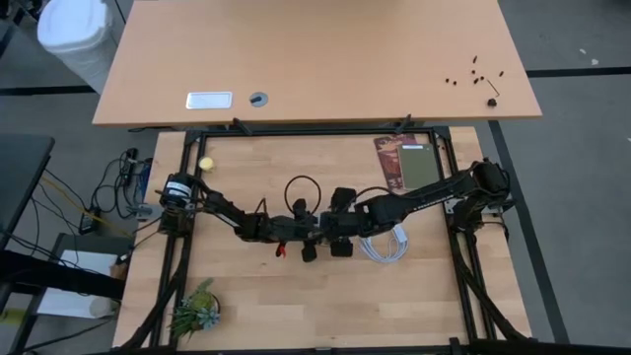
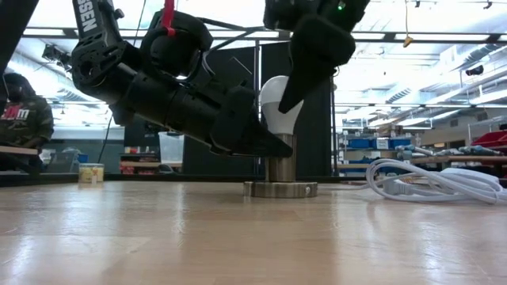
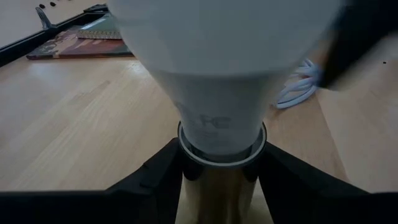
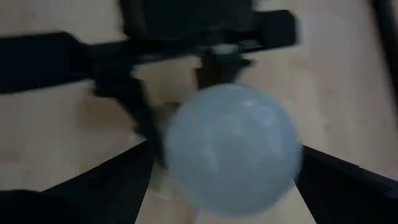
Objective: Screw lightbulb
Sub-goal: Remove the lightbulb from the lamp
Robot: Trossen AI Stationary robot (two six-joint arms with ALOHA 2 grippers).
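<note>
Low view put the lightbulb (image 2: 276,107) at frame centre, seated upright in the metal socket (image 2: 280,172) on the counter (image 2: 238,237). The left tool (image 2: 265,146) clamped the socket's stem, apparently to keep it from spinning. The right tool (image 2: 297,87) came down from above, fingers spread around the dome, probably to turn it.

lightbulb (image 3: 217,74) dome cut off at edge; right wrist view blurred; socket (image 2: 280,170) partly hidden by left gripper (image 2: 273,146)
</note>
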